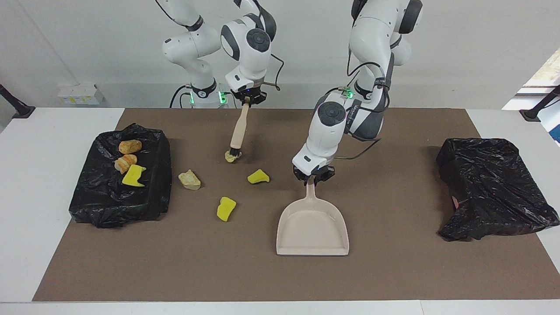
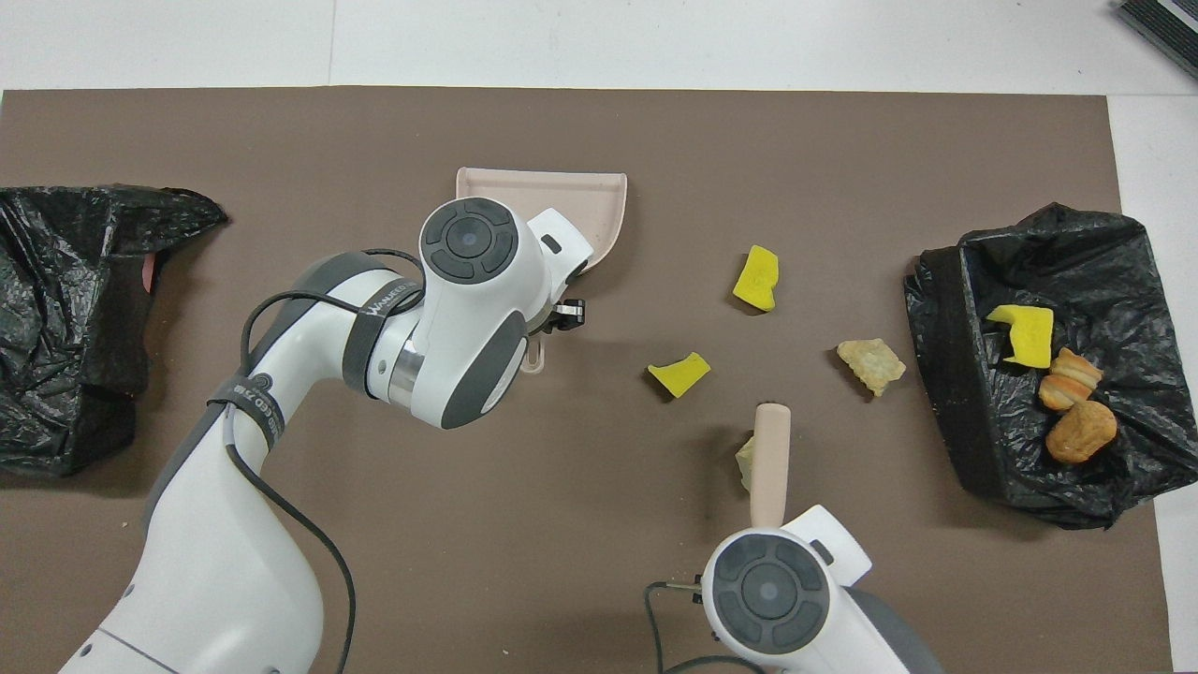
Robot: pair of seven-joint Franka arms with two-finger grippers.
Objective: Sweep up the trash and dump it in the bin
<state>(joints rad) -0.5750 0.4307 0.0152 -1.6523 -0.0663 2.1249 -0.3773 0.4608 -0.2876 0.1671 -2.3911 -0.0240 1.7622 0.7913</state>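
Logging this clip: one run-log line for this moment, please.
left gripper: shut on beige plastic dustpan handle | right gripper: shut on beige hand brush, tip above pale crumbly lump | loose scraps: four

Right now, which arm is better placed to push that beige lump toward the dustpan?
The right gripper: its brush is already above the beige lump. The left gripper grips the dustpan handle.

Dustpan (image 1: pixel 312 225) mid-mat (image 1: pixel 393 271); four scraps (image 1: pixel 258 176) beside it, toward right arm's end; three on bag (image 1: pixel 105 197).
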